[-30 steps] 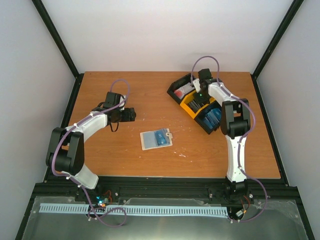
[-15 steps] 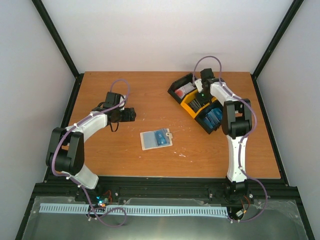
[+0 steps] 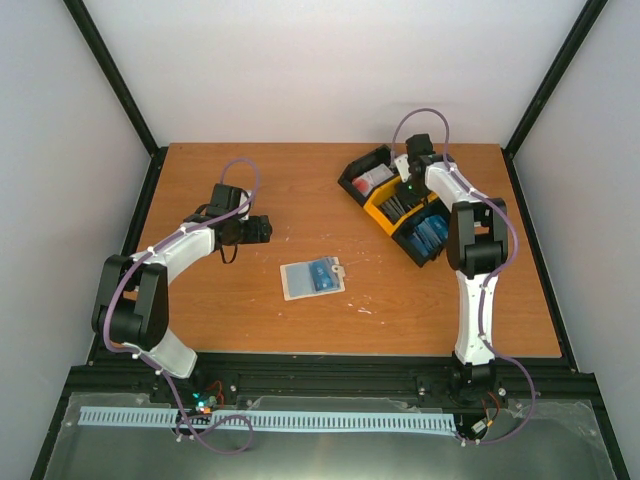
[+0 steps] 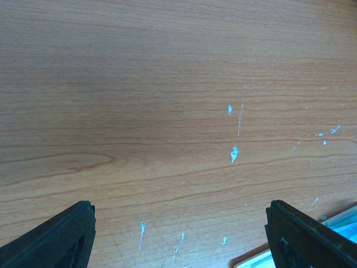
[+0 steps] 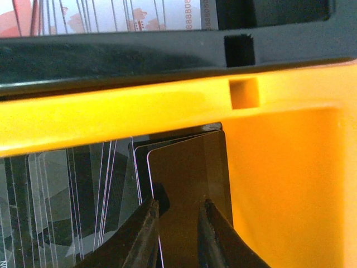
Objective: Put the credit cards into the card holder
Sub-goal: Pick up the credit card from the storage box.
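Left claw: the left gripper [image 3: 263, 229] hangs low over the left half of the table [image 3: 250, 320]. Its two black fingers [image 4: 56, 237] are spread wide, with only bare, scuffed wood between them. It holds nothing.

Right claw: the right gripper [image 5: 178, 204] is dipped into the yellow bin [image 3: 380, 213] at the back right. Its tips stand close together with a narrow gap, right in front of a dark card [image 5: 189, 167] that stands upright against the bin's wall. More dark cards are packed to that card's left. I cannot tell whether the tips are pinching anything.

Card holder: the card holder [image 3: 312, 279] lies opened flat near the middle of the table, between the two arms and well apart from both grippers. One pale corner of it shows at the bottom right of the left wrist view, beside that gripper's right finger. A blue patch shows on its inner face, and from here I cannot say whether it is a card or the lining.

Credit cards: the bright blue credit cards [image 3: 429, 236] stand on edge in the near black bin [image 3: 413, 252], well apart from the card holder.

Bins: three sit touching in a slanted row, with the yellow bin in the middle. The far black bin [image 3: 350, 172] holds pale cards [image 5: 111, 14] with red print.
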Motion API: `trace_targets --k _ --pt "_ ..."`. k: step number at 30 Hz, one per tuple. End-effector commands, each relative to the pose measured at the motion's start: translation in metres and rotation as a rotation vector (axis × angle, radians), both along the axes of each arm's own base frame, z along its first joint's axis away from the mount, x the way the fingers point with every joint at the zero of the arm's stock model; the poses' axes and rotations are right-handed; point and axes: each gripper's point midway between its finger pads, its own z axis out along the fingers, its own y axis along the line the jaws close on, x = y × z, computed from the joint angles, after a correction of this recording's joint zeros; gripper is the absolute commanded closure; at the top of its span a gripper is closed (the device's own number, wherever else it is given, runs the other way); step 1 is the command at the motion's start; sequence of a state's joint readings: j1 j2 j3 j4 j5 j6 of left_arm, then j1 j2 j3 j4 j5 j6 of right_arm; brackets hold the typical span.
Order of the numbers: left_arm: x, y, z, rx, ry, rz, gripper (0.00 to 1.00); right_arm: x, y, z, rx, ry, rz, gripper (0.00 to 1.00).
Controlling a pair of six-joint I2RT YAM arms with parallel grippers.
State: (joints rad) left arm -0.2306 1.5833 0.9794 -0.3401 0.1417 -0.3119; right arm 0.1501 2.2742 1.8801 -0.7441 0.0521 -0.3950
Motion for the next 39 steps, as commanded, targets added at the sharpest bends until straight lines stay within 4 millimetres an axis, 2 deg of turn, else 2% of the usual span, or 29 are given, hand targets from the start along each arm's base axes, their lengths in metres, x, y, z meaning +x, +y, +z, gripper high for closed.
trace_targets --k 1,8,22,35,39 --pt "0.007 0.001 0.013 0.003 -0.044 -0.008 0.16 0.010 -0.024 0.031 -0.072 -0.090 -0.072 0.80" --pt "0.007 0.001 0.013 0.004 -0.042 -0.009 0.16 0.015 -0.031 0.042 -0.111 -0.139 -0.077 0.82" --pt "0.009 0.002 0.011 0.012 -0.038 -0.005 0.16 0.009 -0.035 0.016 -0.156 -0.080 -0.051 0.82" --pt "0.009 0.002 0.010 0.016 -0.033 -0.003 0.16 0.004 -0.046 0.008 -0.241 -0.070 -0.031 0.84" --pt "0.009 0.002 0.010 0.015 -0.033 -0.003 0.16 0.004 -0.044 0.006 -0.227 -0.067 -0.029 0.83"
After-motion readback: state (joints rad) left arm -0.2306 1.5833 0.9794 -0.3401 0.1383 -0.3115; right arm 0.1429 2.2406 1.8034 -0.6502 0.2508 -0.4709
